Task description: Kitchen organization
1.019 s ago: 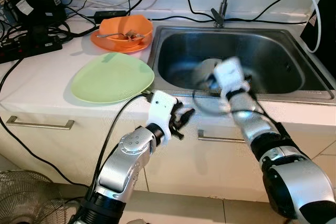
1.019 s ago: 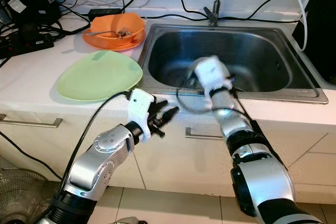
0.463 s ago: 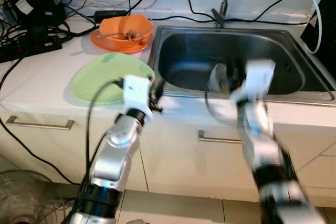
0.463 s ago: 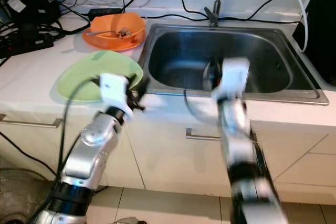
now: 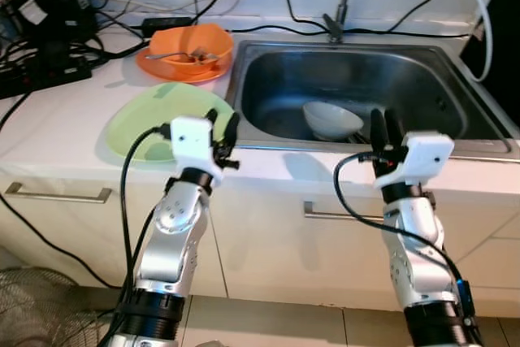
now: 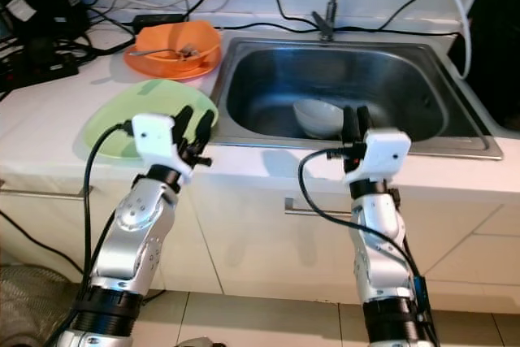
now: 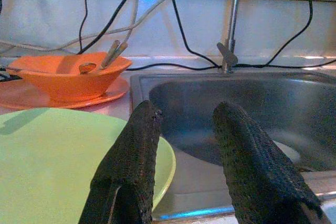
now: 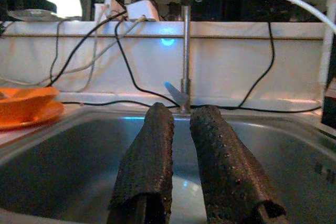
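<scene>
Stainless steel sink basin [image 5: 422, 79] holds one white ceramic bowl [image 5: 331, 118], lying tilted on the basin floor; its contents cannot be made out. On the white countertop [image 5: 57, 123] left of the sink: a round light-green plate [image 5: 146, 119], bare on top. Behind it, an orange bowl [image 5: 192, 41] sits on an orange plate [image 5: 162, 67], with metal utensils [image 5: 188, 55] resting inside the bowl.

My left gripper [image 5: 219, 129] is raised over the green plate's near edge, fingers parted, holding nothing. My right gripper [image 5: 380, 129] stands at the sink's front rim, fingers nearly together with a narrow gap, empty, just in front of the white bowl.
</scene>
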{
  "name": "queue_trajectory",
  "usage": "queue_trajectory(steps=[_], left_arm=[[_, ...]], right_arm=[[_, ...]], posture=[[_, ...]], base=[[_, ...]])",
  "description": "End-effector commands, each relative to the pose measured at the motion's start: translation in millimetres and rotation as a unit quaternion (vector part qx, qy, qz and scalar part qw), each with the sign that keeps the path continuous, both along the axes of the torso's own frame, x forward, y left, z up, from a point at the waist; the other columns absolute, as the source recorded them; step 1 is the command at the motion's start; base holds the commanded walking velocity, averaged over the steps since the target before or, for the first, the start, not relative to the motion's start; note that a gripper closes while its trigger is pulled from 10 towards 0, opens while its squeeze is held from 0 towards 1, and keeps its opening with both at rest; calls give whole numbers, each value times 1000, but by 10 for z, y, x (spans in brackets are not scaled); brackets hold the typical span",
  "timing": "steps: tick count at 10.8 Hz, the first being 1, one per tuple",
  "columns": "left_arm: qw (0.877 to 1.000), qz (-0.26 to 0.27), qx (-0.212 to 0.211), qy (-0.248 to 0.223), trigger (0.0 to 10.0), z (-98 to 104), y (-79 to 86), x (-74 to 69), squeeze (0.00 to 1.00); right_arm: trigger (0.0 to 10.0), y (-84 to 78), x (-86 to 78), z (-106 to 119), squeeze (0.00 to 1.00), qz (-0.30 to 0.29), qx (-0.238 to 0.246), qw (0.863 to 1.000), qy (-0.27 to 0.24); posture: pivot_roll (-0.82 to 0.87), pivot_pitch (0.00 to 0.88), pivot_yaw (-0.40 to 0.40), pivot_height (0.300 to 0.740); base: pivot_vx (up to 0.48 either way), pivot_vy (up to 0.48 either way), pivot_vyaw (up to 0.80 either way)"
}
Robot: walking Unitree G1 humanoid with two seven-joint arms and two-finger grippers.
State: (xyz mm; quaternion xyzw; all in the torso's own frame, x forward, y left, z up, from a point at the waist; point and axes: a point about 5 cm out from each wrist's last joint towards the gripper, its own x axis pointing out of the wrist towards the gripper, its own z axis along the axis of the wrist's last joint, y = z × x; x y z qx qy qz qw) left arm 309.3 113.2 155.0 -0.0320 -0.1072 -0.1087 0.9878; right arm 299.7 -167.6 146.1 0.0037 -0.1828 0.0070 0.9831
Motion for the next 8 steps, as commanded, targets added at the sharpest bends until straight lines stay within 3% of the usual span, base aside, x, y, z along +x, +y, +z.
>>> queue_trajectory(steps=[1, 8], left_arm=[[1000, 13, -5, 1, 10000, -46, 50, -14, 0], [999, 46, -4, -9, 10000, -117, 167, -45, 0]], right_arm=[[10000, -22, -13, -13, 0, -12, 1, 1000, 0], [10000, 203, 23, -188, 0, 0, -3, 999, 35]], posture=[[68, 0, 52, 740], [91, 0, 47, 740]], base=[[0, 0, 0], [0, 0, 0]])
